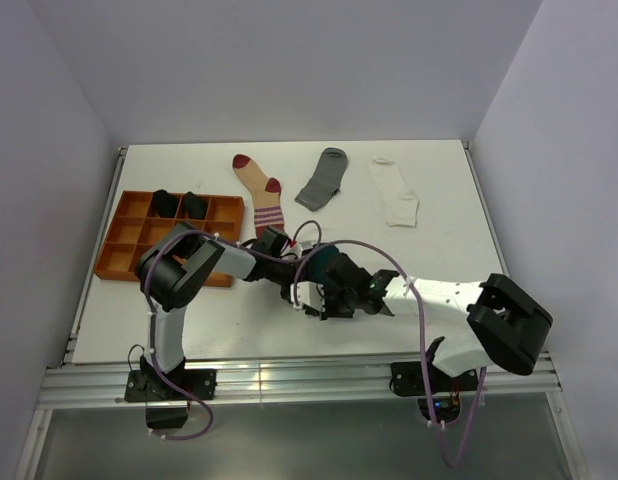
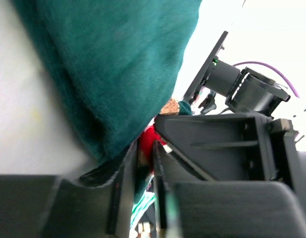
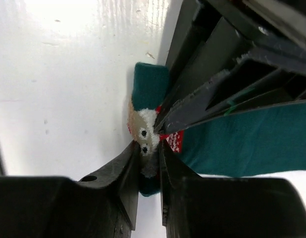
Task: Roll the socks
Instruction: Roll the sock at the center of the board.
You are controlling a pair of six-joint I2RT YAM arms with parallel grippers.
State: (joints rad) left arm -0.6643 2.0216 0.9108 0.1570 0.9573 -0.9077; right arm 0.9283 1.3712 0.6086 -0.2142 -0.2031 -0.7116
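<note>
Mid-counter, toward the near edge, we see the dark teal sock [image 1: 325,262] bunched between the two arms. The right jaws are almost closed and pinch the fold with the Christmas figure. The left jaws are equally narrow, clamping red and teal fabric of the same sock from the other side.

We judge the roll is underway, not finished.

Risks:
- The two sets of jaws sit very close together on one small bunch, so they could knock each other.
- Either grip could slide off the soft knit, and the roll would spring open.
- Pulling apart would stretch the sock rather than roll it.

At the left edge the orange tray [image 1: 111,250] holds two black socks [image 1: 165,203] in its far compartments. The left arm hangs over the tray's near right corner and could nudge it.

Along the far edge, lying flat and well apart, are the beige red-striped sock [image 1: 261,195], grey sock [image 1: 324,180] and white sock [image 1: 396,192], not yet rolled.
</note>
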